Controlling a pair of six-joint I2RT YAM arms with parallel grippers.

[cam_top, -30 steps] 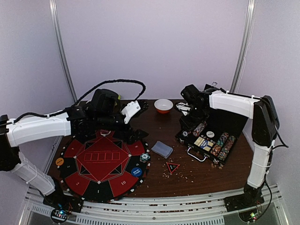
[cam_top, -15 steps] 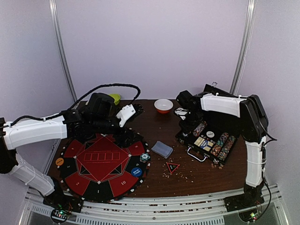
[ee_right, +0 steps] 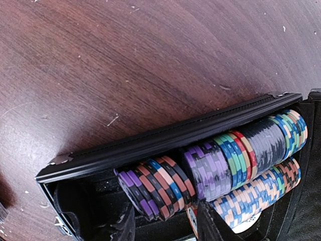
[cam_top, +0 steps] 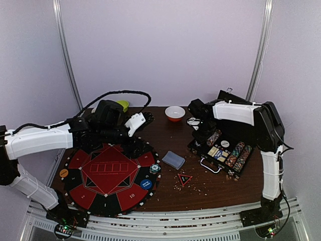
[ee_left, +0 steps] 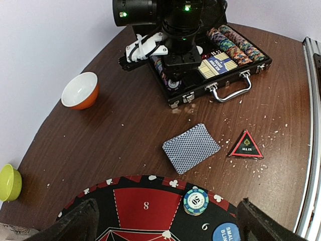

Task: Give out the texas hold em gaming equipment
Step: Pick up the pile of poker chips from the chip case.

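My left gripper (ee_left: 168, 226) is open and empty, hovering over the round red-black poker mat (cam_top: 108, 170). A striped blue chip (ee_left: 195, 200) sits on the mat's edge beside the blue button (cam_top: 146, 184); an orange button (cam_top: 63, 173) lies at the mat's left. The blue-backed card deck (ee_left: 191, 147) and red-black triangle marker (ee_left: 246, 146) lie on the table. My right gripper (ee_right: 163, 223) is open inside the black chip case (cam_top: 225, 150), its fingers on either side of a short leaning group of purple and orange striped chips (ee_right: 155, 188).
An orange bowl (cam_top: 175, 113) stands at the back centre and a green bowl (cam_top: 123, 105) at the back left. The case holds rows of chips (ee_right: 251, 150) and boxed cards (ee_left: 219, 64). Crumbs are scattered round the marker.
My right arm has swung left and lowered its gripper into the left end of the case. My left arm has drawn back slightly over the mat.
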